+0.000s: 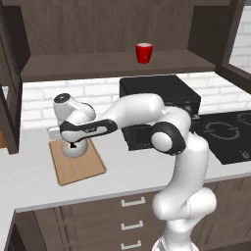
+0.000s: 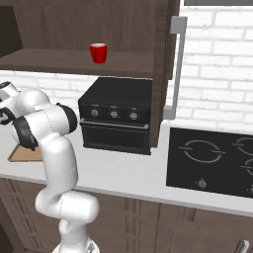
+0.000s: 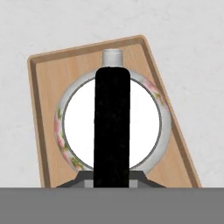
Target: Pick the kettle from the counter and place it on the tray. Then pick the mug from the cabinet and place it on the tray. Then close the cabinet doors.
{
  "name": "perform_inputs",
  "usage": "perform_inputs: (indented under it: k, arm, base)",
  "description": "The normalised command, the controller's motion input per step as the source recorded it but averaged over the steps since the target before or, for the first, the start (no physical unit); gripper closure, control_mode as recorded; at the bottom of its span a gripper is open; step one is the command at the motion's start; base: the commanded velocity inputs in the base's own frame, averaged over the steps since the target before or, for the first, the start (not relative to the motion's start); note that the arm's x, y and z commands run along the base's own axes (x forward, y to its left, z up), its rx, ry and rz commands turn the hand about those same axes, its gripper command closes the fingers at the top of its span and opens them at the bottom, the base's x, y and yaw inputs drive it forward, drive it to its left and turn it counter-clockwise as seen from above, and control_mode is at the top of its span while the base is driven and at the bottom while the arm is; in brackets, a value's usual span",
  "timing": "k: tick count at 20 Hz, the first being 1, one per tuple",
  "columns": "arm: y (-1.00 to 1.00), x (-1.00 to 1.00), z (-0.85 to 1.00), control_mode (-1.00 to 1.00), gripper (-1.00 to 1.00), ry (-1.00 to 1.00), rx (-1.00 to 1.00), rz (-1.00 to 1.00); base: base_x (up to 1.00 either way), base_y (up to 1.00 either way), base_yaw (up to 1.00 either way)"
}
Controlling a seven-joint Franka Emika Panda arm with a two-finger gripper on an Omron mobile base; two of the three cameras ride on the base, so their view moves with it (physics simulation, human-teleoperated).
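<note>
We note black countertop oven [image 2: 116, 116] against white brick backsplash [image 2: 217, 74], three knobs across its front panel. To its right we see black induction hob [image 2: 212, 160] set flush in counter, ring markings on surface, small control knob [image 2: 201, 184] near front edge. Below, we mark dark wood drawers [image 1: 130, 218] with short silver handles [image 1: 133, 201].

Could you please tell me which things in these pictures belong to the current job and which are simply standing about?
Part of the job:
- kettle, over the tray
- mug, on the cabinet shelf
- counter
- gripper, above the kettle

Just standing about:
- black oven
- black hob
- drawers
</note>
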Motion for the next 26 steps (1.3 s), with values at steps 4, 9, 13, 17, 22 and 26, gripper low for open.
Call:
perform_inputs:
  k: [4, 9, 13, 17, 22, 26]
  arm:
    - [0.00, 0.12, -0.25, -1.00, 1.00, 0.00, 0.00, -0.04]
    - [0.00, 0.15, -0.26, -1.00, 1.00, 0.00, 0.00, -0.03]
    - [0.00, 0.28, -0.29, -1.00, 1.00, 0.00, 0.00, 0.00]
    - [0.00, 0.41, -0.26, -1.00, 1.00, -0.03, 0.00, 0.00]
    - [0.00, 0.36, -0.24, -1.00, 1.00, -0.01, 0.00, 0.00]
    - [-0.02, 0.05, -0.30, -1.00, -1.00, -0.01, 0.00, -0.01]
  base:
    - [0.00, 0.00, 0.00]
    - [0.00, 0.00, 0.00]
    - [0.00, 0.00, 0.00]
    - [0.00, 0.00, 0.00]
    - [0.00, 0.00, 0.00]
    - [0.00, 0.00, 0.00]
